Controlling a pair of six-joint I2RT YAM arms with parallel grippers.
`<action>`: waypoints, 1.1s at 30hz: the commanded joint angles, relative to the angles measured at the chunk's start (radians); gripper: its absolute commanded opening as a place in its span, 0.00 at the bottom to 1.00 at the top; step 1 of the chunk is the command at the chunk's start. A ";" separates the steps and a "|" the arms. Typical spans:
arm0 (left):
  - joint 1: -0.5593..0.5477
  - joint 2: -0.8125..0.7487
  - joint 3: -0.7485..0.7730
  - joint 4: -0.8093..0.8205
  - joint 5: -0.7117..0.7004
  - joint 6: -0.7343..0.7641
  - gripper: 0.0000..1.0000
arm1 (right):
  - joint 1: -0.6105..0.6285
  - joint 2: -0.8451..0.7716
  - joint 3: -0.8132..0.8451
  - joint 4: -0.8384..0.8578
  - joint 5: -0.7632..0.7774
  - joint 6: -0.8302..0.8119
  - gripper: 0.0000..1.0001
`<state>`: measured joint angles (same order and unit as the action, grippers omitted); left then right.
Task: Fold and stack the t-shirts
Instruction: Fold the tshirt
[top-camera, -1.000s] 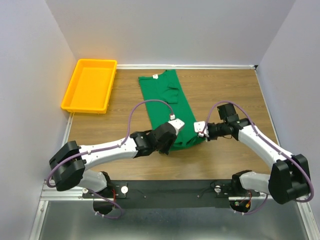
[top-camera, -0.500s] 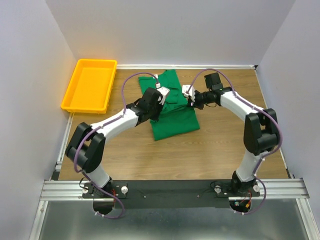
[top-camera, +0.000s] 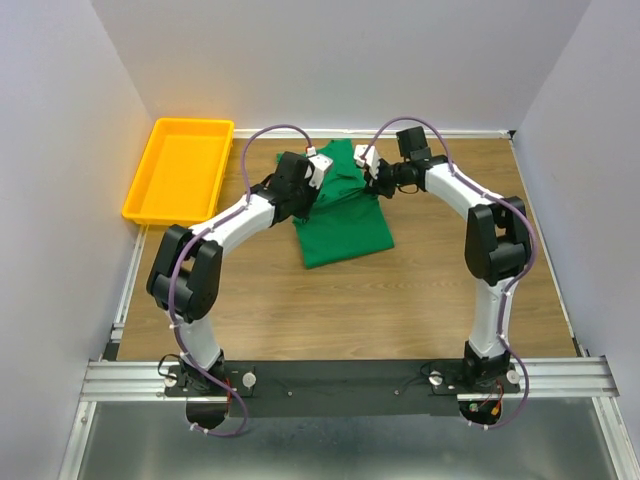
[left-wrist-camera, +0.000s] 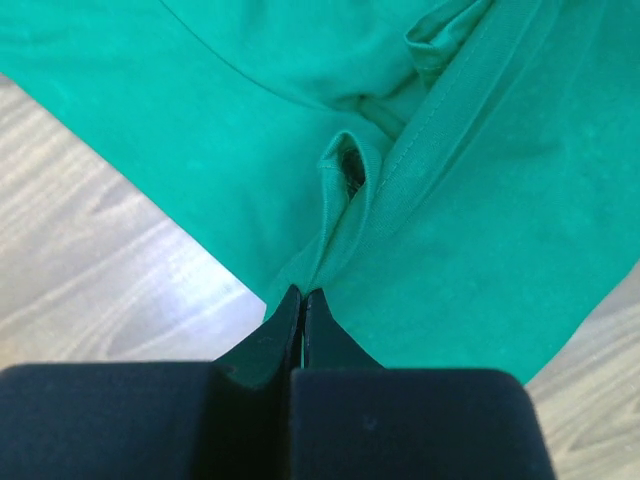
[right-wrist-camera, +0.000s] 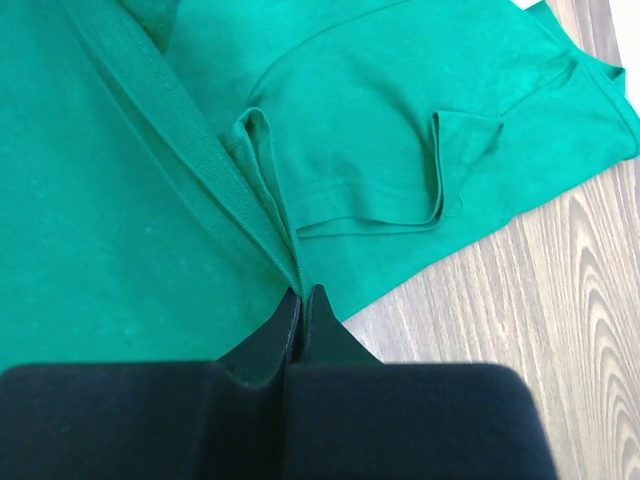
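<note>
The green t-shirt (top-camera: 345, 225) lies on the wooden table, its lower part doubled back over the upper part. My left gripper (top-camera: 318, 172) is shut on a pinch of the t-shirt's left hem corner, with cloth (left-wrist-camera: 420, 180) gathered at its tips in the left wrist view. My right gripper (top-camera: 368, 172) is shut on the right hem corner, with the ribbed edge (right-wrist-camera: 190, 170) running into its jaws. Both grippers sit over the middle of the t-shirt, short of the collar end. A sleeve (right-wrist-camera: 440, 170) lies flat in the right wrist view.
A yellow tray (top-camera: 182, 170) stands at the far left against the wall. White walls close the table on three sides. Bare wooden table (top-camera: 350, 310) lies between the t-shirt and the arm bases.
Both grippers have carried the t-shirt's near hem from the front of the table away toward the collar end, doubling the shirt over itself. The arms are now stretched far out.
</note>
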<state>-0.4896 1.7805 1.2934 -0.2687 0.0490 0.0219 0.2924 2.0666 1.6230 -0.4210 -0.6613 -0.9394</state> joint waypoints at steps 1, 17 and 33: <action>0.013 0.046 0.052 -0.017 0.046 0.049 0.00 | -0.006 0.039 0.040 0.007 0.040 0.037 0.00; 0.032 0.112 0.109 -0.046 0.051 0.084 0.00 | -0.006 0.092 0.086 0.008 0.066 0.088 0.01; 0.111 -0.004 0.319 -0.024 -0.126 0.133 0.67 | -0.047 0.051 0.174 0.082 0.074 0.404 0.66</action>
<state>-0.3977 1.8935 1.5909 -0.3042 -0.0490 0.0948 0.2760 2.1792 1.8145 -0.3561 -0.5018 -0.5858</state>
